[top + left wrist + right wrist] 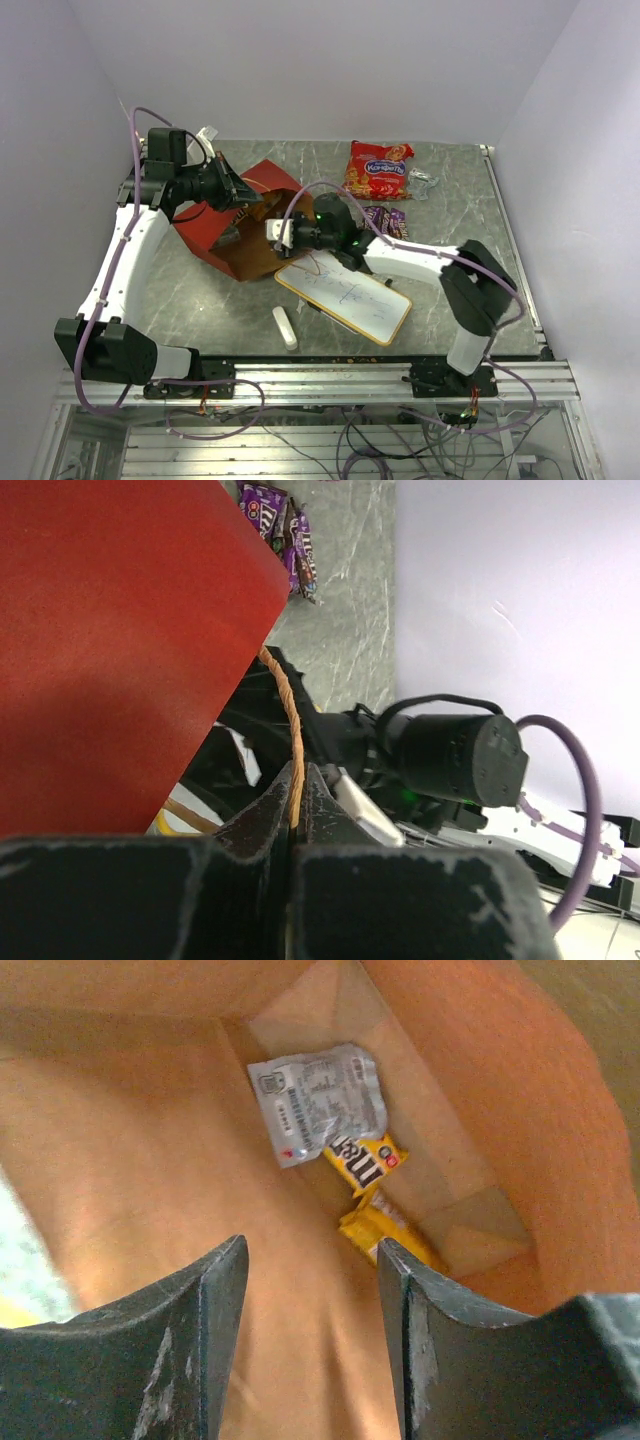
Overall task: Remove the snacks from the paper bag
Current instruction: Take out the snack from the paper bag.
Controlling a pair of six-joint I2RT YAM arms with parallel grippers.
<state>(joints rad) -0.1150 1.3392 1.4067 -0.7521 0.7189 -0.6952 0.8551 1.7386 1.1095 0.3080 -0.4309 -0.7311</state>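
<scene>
i have the left gripper (296, 798) pinched shut on the twine handle (284, 705) of the paper bag (110, 630), which looks tipped over on the tabletop (460, 210) with its mouth toward the right arm. the right gripper (310, 1260) sits just inside that mouth, its fingers roughly half apart with nothing between them. down at the bag's bottom i see a silvery wrapper (315, 1100) lying partly over a yellow m&m's pack (368, 1160), with a second yellow pack (385, 1228) just beside it. the red-orange snack bag (380, 168) and purple candy packs (386, 220) are already out on the tabletop. to do this reach well, i'd hold the handle taut so the mouth doesn't sag. i'd drive straight down the middle, away from the kraft walls, and close on the nearest yellow pack's edge, since the flat wrapper looks likely to slip.
</scene>
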